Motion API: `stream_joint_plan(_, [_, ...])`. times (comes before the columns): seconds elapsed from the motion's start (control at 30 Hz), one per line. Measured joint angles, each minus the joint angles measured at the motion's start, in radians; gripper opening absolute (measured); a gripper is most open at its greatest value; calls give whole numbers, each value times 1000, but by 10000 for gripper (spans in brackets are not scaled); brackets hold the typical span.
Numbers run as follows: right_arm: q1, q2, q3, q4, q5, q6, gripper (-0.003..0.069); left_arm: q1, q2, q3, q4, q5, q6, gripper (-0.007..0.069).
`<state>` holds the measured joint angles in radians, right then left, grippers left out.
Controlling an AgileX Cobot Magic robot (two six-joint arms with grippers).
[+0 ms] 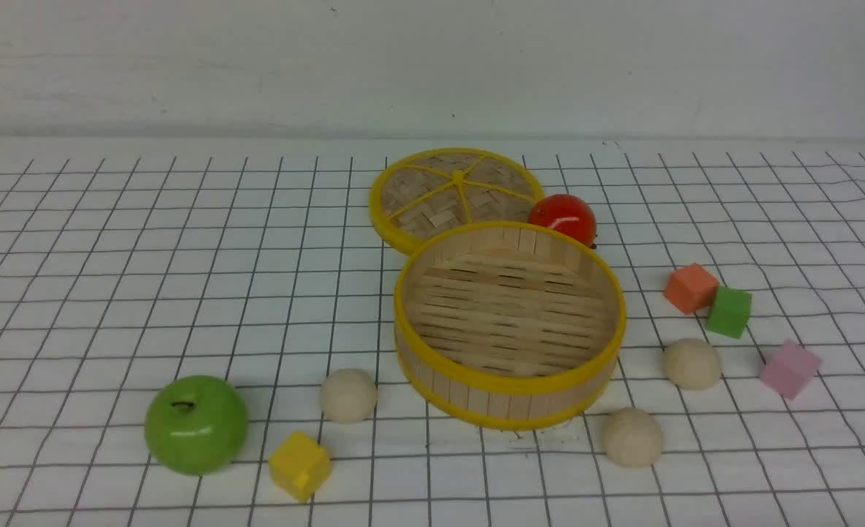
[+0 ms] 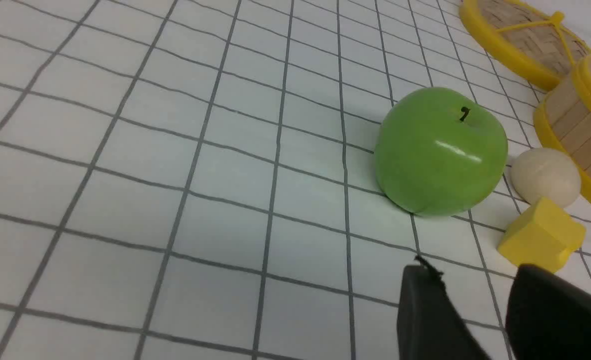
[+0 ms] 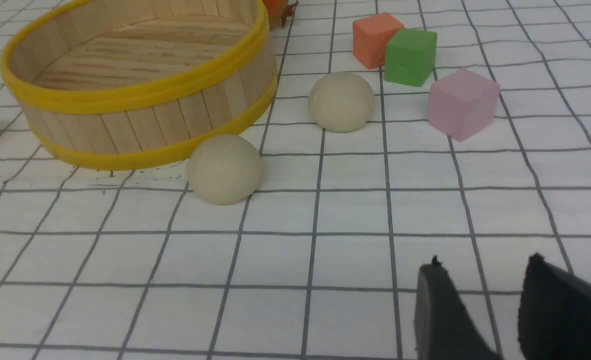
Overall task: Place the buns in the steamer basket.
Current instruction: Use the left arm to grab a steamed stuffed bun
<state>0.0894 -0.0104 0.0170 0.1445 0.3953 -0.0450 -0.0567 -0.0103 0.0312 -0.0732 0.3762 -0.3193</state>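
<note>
Hanging low over the gridded table (image 1: 110, 256), the left gripper (image 2: 475, 305) has its two black fingers parted with nothing between them. The right gripper (image 3: 480, 295) is likewise spread and empty. Just ahead of the left one sit a yellow cube (image 2: 540, 235) and a green apple (image 2: 440, 150). Beyond them the left bun (image 2: 545, 176) lies close beside the near-left wall of the steamer basket (image 1: 506, 382). Ahead of the right gripper, the near-right bun (image 3: 224, 169) rests just beside the basket's near-right wall. The far-right bun (image 3: 341, 101) lies farther off, near the pink cube (image 3: 463, 104), with the green cube (image 3: 409, 56) and orange cube (image 3: 373, 37) beyond. The basket stands empty in the middle, mouth up. Its lid (image 1: 456, 192) lies behind it, and a red fruit (image 1: 563, 217) sits at its far right.

The buns look light, matte and not slippery, possibly a little yielding. Each sits as a dome, flat side down, so there is no long axis and any approach angle should serve. A pinch from above across the widest part, low on the dome, seems safest.
</note>
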Motion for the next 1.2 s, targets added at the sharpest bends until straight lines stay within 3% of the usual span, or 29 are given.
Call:
stream_joint_plan(0.57, [0,0,0,0,0,0,239,0,0,0,0,-1,0,237])
stream_joint_plan(0.63, [0,0,0,0,0,0,239,0,0,0,-35,-19,-19,237])
stream_joint_plan(0.83, [0,0,0,0,0,0,239,0,0,0,-380,-179,-215,237])
stream_joint_plan(0.93, [0,0,0,0,0,0,239,0,0,0,-460,-264,-233,230])
stream_joint_plan(1.1, [0,0,0,0,0,0,239,0,0,-109,-457,-166,-174,117])
stream_joint_plan(1.17, [0,0,0,0,0,0,239,0,53,-278,-404,9,-45,0])
stream_joint_plan(1.2, [0,0,0,0,0,0,239,0,81,-318,-389,53,-8,-14])
